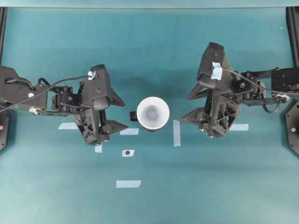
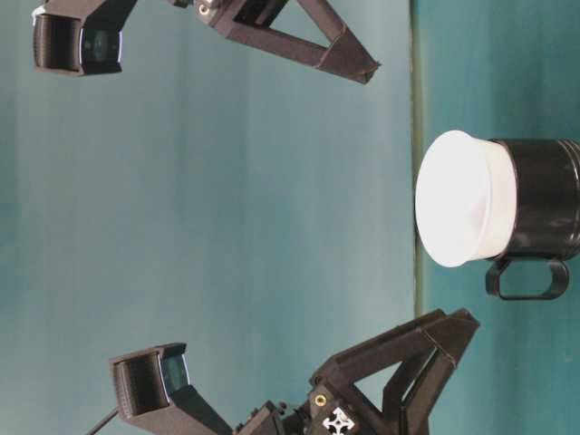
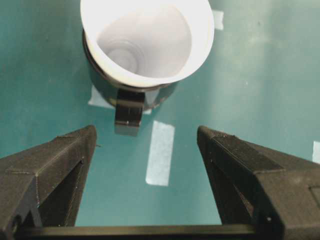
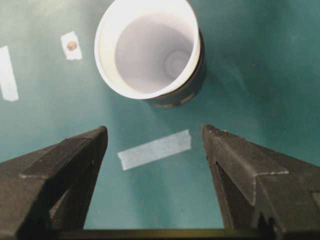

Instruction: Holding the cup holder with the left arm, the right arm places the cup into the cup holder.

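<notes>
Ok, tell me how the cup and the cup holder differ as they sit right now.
The cup is white paper, while the cup holder is glossy black. The cup tapers from a wide rim to a small base; the cup holder is a straight cylinder. The cup holder carries a side tab, and the cup has none. The cup sits nested inside the cup holder, its rim standing above it. Both are round, upright, and touched by neither gripper.
</notes>
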You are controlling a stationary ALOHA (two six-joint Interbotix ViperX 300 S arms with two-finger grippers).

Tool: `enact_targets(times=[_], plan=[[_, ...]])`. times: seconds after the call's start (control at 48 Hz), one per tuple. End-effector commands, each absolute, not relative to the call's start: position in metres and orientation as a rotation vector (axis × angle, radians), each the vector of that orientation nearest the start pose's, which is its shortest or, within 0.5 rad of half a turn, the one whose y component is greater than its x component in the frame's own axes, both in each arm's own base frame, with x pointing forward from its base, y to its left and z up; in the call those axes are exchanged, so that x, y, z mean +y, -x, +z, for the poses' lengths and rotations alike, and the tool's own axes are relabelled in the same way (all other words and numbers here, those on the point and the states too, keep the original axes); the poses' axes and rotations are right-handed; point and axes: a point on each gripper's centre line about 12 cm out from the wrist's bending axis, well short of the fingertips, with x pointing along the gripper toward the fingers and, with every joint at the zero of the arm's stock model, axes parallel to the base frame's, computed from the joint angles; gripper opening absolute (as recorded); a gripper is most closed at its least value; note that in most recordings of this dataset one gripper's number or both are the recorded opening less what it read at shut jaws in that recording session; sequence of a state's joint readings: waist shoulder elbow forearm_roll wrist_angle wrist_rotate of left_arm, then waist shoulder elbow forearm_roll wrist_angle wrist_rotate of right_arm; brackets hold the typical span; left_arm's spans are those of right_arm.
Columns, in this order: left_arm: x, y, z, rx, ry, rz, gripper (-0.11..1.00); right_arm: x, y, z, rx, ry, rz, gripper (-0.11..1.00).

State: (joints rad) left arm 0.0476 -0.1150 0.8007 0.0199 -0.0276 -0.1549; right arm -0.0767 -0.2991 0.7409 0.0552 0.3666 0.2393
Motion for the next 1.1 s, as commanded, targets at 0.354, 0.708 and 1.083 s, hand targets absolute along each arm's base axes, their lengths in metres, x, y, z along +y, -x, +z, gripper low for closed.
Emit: enact_targets(times=[0.354,0.708,1.083], plan=[[0.0156,-0.3539,0.1783,0.614,0.143,0.083,0.86,-0.0212,-0.3182,0.2224,0.774,-0.302,-0.162,0.81],[0.0156,-0.3538,0.1781,0.616,0.143,0.083,0.86,-0.0222,-0.3182,0.2222,0.77,-0.306,-0.166,0.81],[0.0162,-0.3543,0.1776,0.617,0.145,0.085,0.86,-0.0222,-0.3172,0.2206,0.775,-0.307,-0.168,0.81]])
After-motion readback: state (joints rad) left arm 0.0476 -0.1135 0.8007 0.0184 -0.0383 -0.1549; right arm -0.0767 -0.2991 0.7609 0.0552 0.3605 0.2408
